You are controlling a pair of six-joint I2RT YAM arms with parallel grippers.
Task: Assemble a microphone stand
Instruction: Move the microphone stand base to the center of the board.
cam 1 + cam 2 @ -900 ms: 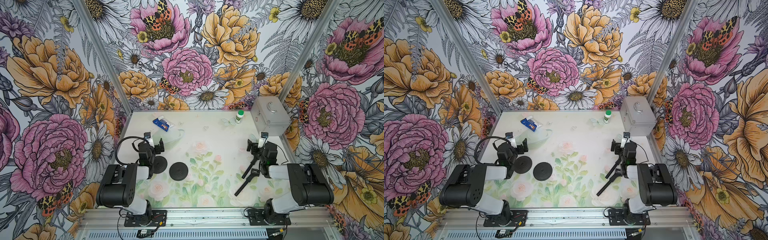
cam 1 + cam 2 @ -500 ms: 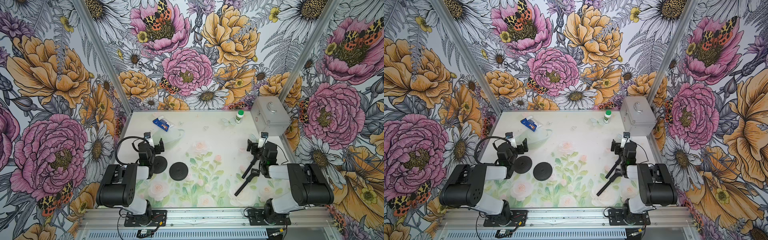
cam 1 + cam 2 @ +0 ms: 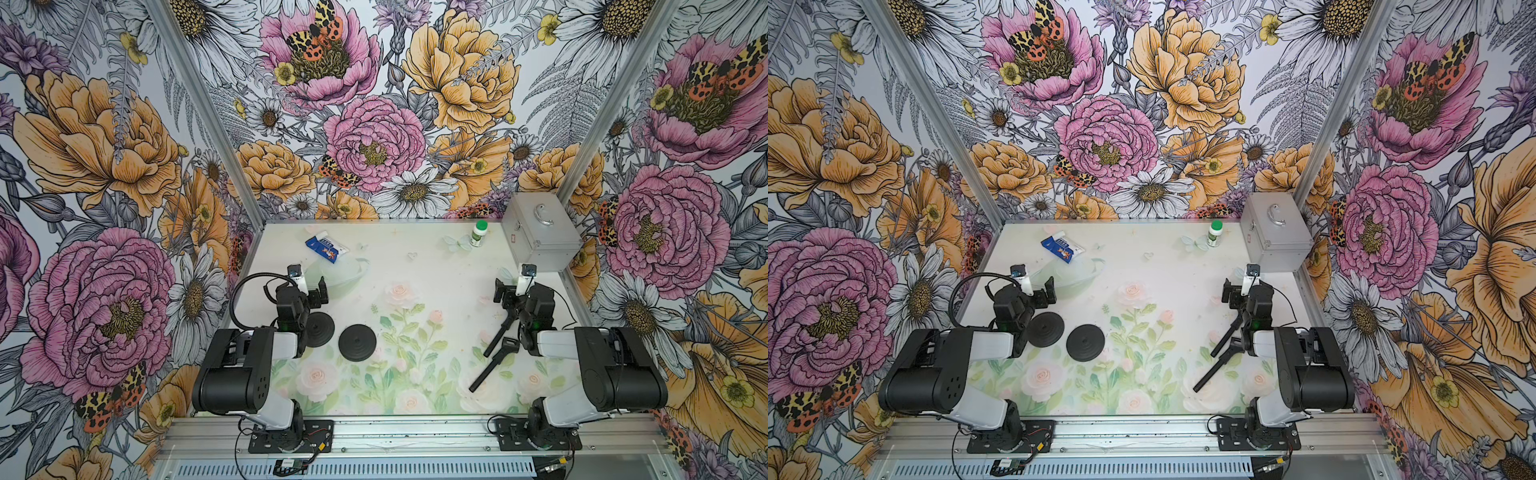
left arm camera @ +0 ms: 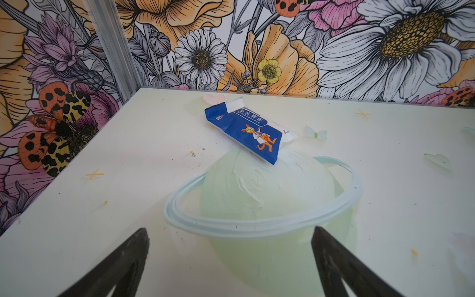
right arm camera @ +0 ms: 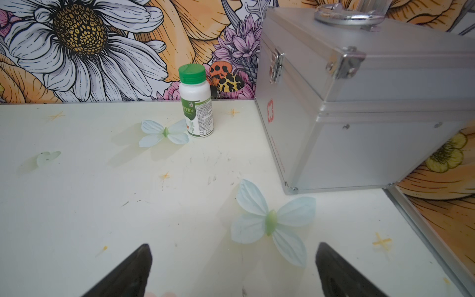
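nothing has moved since the earlier frames. rear rod [image 3: 502,332] and front rod [image 3: 490,368] lie flat on the surface [image 3: 415,257] beside the right arm [image 3: 615,365], long axes diagonal, near ends pointing front-centre. left base [image 3: 322,328] and right base [image 3: 357,342] lie by the left arm [image 3: 237,374]. both arms crouch folded; left claw [image 4: 230,234] and right claw [image 5: 234,248] spread, empty.

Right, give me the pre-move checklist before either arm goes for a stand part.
1. Left pincer open and empty: ok.
2. Right pincer open and empty: ok.
3. Middle base lying uncovered: ok.
4. Second base free of the left arm: not ok, partly hidden under it.
5. Two poles lying unheld beside the right arm: ok.
6. Which pole end is threaded: cannot tell.
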